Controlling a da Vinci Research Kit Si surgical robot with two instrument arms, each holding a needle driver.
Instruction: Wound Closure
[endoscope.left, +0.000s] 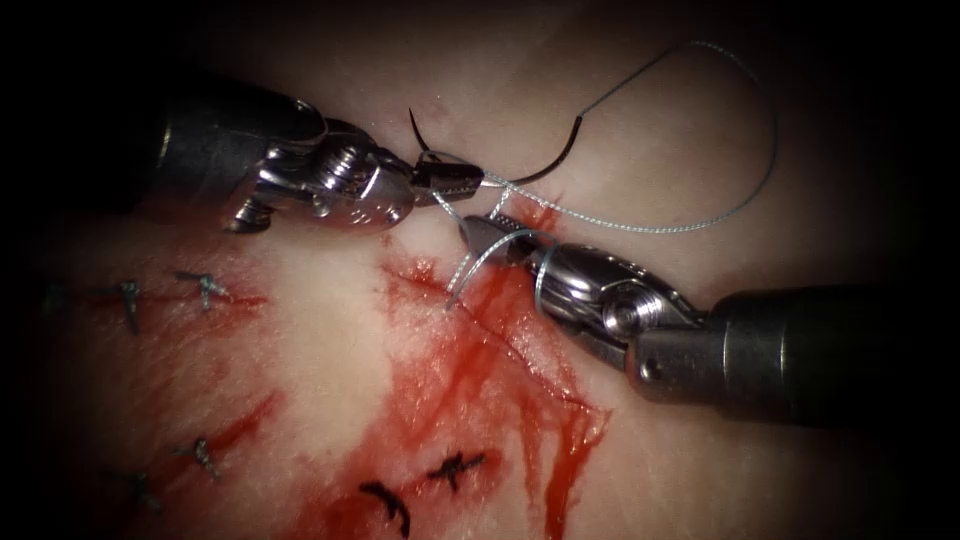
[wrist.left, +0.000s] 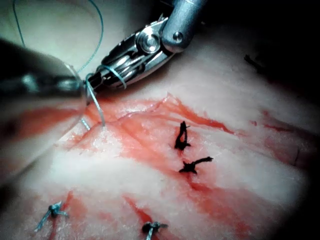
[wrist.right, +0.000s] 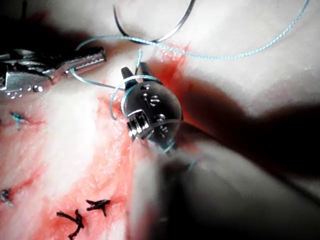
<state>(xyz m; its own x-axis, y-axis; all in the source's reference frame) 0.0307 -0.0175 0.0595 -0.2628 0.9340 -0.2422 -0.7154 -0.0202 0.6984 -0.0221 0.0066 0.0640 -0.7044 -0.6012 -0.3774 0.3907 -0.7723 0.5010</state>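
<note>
My left tool (endoscope.left: 474, 179) comes in from the left, its jaws shut on the thread (endoscope.left: 650, 228) just above the upper end of the cut (endoscope.left: 500, 345). The curved needle (endoscope.left: 535, 172) lies free on the tissue (endoscope.left: 330, 330) behind those jaws, held by neither tool and clear of them in the right wrist view (wrist.right: 165, 35). From its tail the thread arcs wide to the right and back. My right tool (endoscope.left: 472, 230) points up-left over the cut, jaws slightly open (wrist.right: 134, 70), with thread loops wound around them (wrist.left: 117, 75). A strand runs down into the cut's left lip (endoscope.left: 452, 295).
Red fluid (endoscope.left: 560, 440) spreads from the cut toward the lower edge. Two dark knotted stitches (endoscope.left: 455, 465) sit lower down, and several bluish stitches (endoscope.left: 205, 288) lie on the left part of the tissue.
</note>
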